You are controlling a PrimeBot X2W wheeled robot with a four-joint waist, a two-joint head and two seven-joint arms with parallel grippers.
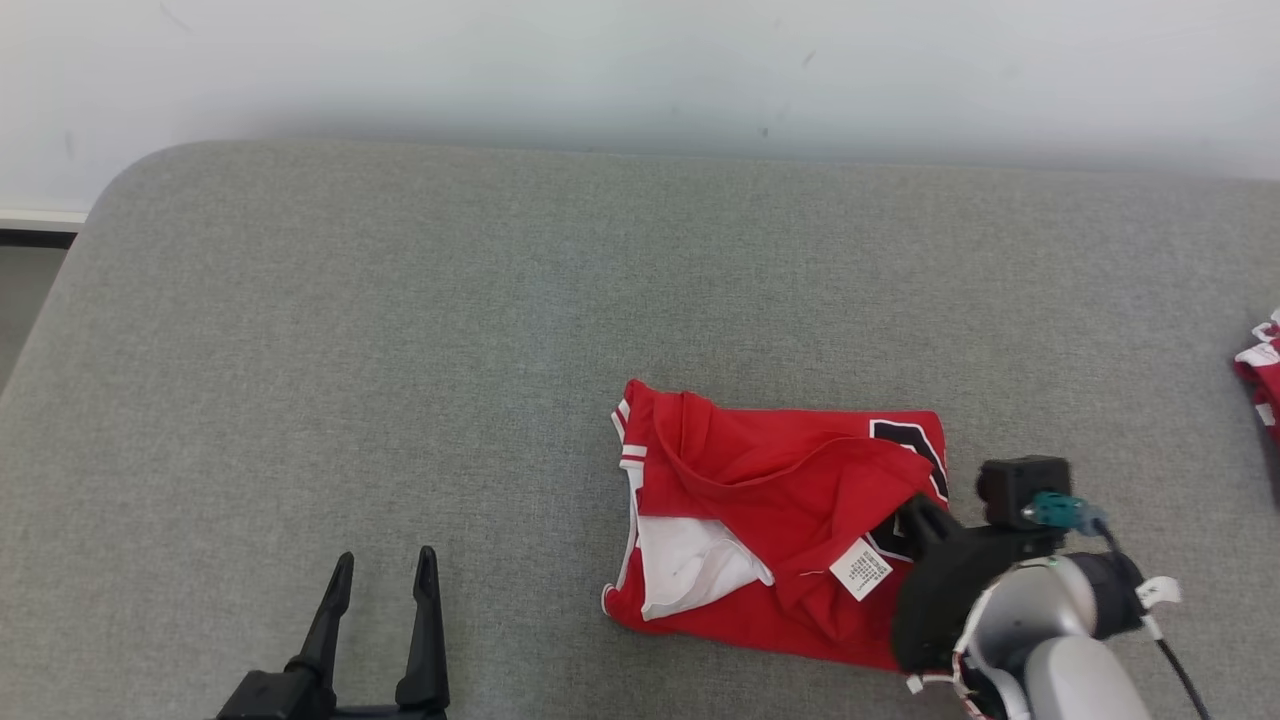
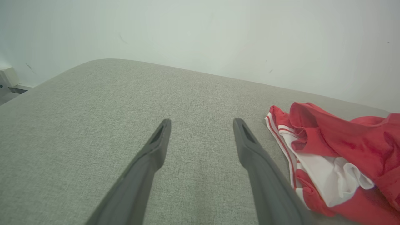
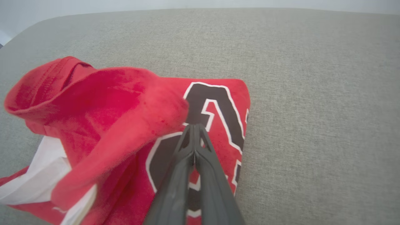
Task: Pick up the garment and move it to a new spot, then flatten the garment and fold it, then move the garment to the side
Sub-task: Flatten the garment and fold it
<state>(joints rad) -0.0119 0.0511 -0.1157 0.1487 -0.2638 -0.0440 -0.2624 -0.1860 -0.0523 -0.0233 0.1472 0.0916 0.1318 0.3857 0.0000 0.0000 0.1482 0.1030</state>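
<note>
The red cloth garment with white trim and a black number lay rumpled, half-folded, at four o'clock on the grey fabric-covered table. The right gripper had its jaws pressed together, empty, over the number beside a raised red flap, while the left gripper sat at seven o'clock, jaws apart, empty. Flattening, neat folding and the move aside seemed undone.

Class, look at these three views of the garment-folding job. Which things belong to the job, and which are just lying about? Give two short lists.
Belongs to the job:
- red jersey
- right gripper, shut and empty, beside a raised fold of the jersey
- left gripper, open, beside the jersey
- grey padded surface, where the jersey lies

Just lying about:
- second red-and-white garment, at the head view's right edge
</note>
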